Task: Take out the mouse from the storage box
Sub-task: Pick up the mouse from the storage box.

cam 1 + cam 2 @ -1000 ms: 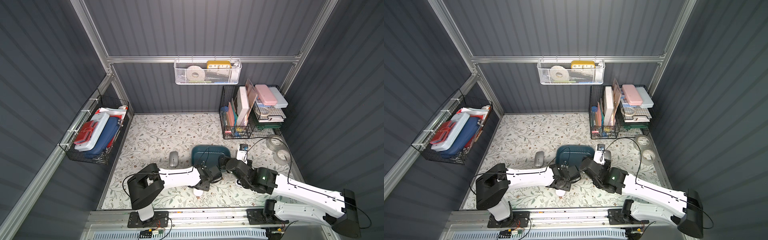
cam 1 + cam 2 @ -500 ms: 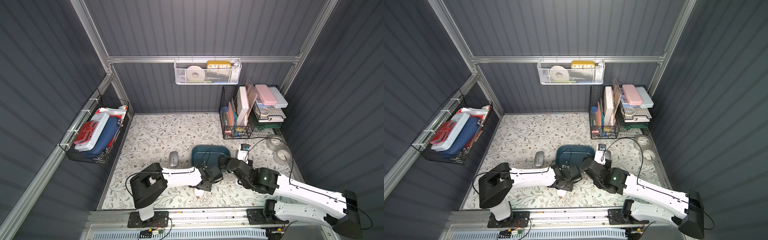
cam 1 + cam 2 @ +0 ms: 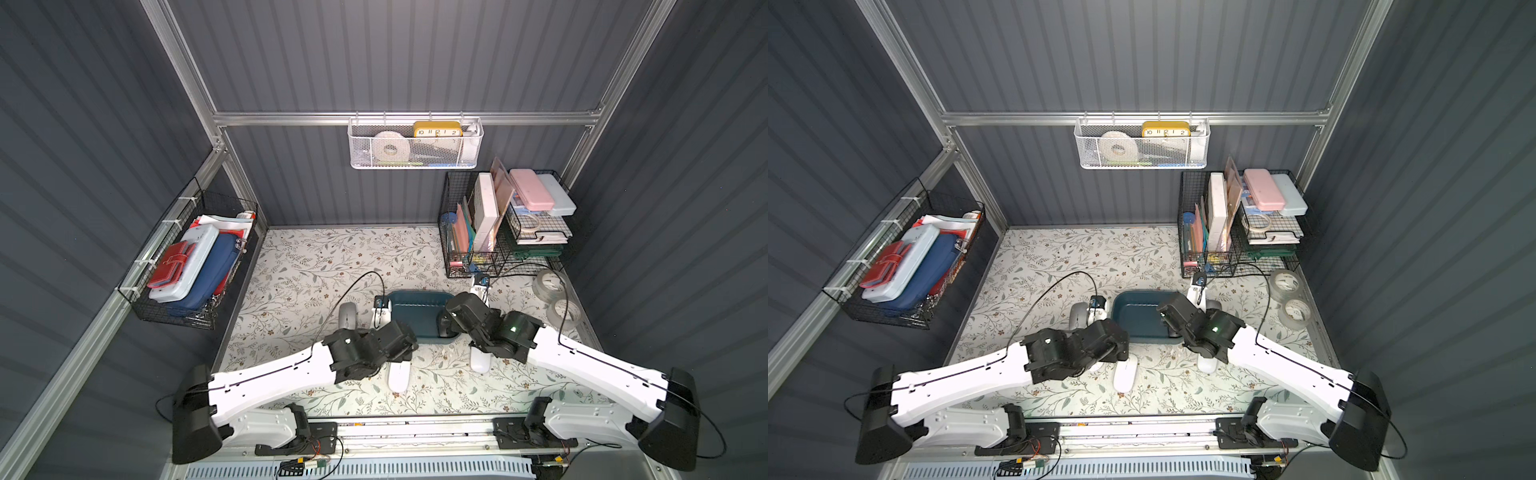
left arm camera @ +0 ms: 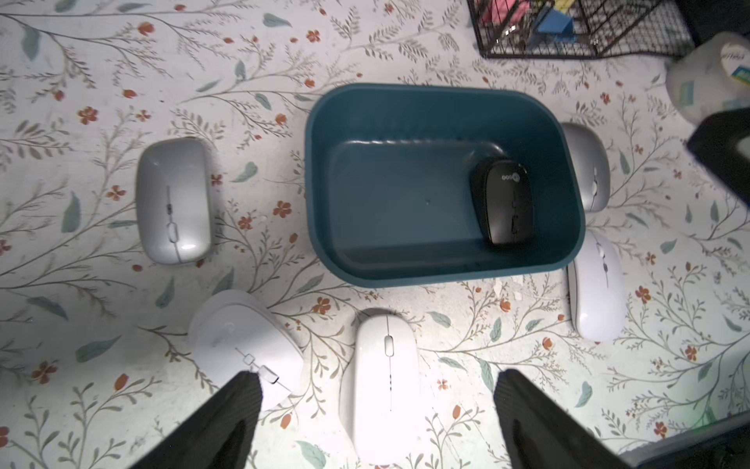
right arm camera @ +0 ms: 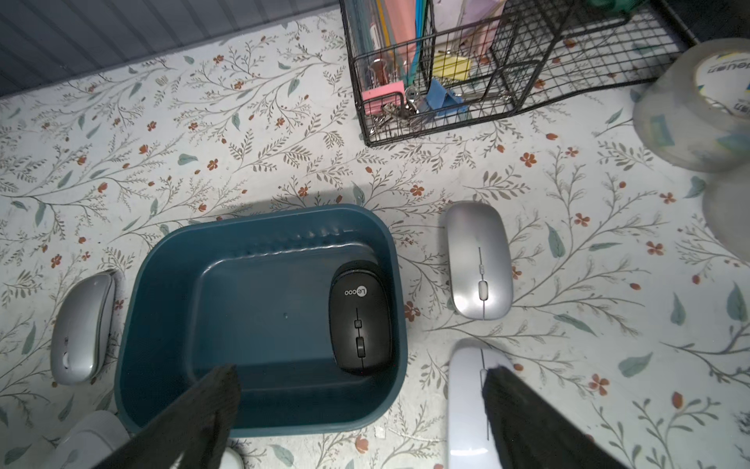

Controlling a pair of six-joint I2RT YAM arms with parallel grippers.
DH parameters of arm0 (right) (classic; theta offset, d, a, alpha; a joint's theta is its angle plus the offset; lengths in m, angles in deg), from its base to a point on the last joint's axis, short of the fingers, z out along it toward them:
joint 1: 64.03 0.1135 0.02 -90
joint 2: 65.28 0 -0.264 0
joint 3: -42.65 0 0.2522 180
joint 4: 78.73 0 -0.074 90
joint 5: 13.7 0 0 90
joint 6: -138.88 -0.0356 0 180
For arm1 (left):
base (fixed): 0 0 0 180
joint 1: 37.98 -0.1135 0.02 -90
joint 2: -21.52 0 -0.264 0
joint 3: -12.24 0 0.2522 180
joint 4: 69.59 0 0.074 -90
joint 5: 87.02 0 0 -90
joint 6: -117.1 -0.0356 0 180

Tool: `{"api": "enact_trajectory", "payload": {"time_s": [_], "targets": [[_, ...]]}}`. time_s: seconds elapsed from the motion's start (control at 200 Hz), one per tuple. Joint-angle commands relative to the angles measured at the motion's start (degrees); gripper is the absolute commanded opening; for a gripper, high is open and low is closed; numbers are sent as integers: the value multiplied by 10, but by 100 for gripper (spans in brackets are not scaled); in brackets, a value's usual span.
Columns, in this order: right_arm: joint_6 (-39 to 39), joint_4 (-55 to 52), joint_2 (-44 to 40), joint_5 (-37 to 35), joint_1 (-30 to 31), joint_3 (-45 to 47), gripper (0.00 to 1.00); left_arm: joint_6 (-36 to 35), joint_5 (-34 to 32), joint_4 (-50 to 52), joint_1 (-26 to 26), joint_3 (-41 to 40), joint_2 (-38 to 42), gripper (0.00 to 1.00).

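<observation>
The storage box (image 4: 438, 264), a dark teal tub, stands on the flowered table and shows in both top views (image 3: 417, 309) (image 3: 1136, 313). One black mouse (image 4: 507, 203) (image 5: 359, 316) lies inside it, against an end wall. My left gripper (image 4: 377, 379) is open above a white mouse (image 3: 399, 376) lying on the table in front of the box. Its fingers are clear of that mouse on both sides. My right gripper (image 5: 361, 377) is open over the box's near corner, one finger above the box's floor, the other above a pale mouse (image 5: 466, 406) outside.
Round the box lie a silver mouse (image 4: 174, 201), another white mouse (image 4: 243, 341) and a second silver mouse (image 5: 479, 260). A black wire rack (image 3: 498, 232) and two tape rolls (image 3: 557, 297) stand at the back right. Wire baskets hang on the left wall (image 3: 191, 257) and back wall (image 3: 415, 143).
My left gripper's jaws have spread wide, letting go of the white mouse, which now lies on the table. The right arm has hardly moved.
</observation>
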Motion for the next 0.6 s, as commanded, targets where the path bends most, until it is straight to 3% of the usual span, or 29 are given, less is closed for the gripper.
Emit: {"api": "enact_trajectory", "payload": {"time_s": [0.0, 0.185, 0.595], "targets": [[24, -22, 51, 46, -8, -34, 99, 22, -57, 10, -1, -34, 41, 97], [47, -34, 139, 77, -14, -83, 99, 43, -78, 8, -1, -69, 96, 99], [58, -94, 308, 151, -53, -191, 99, 68, -78, 9, -2, -105, 108, 99]]}}
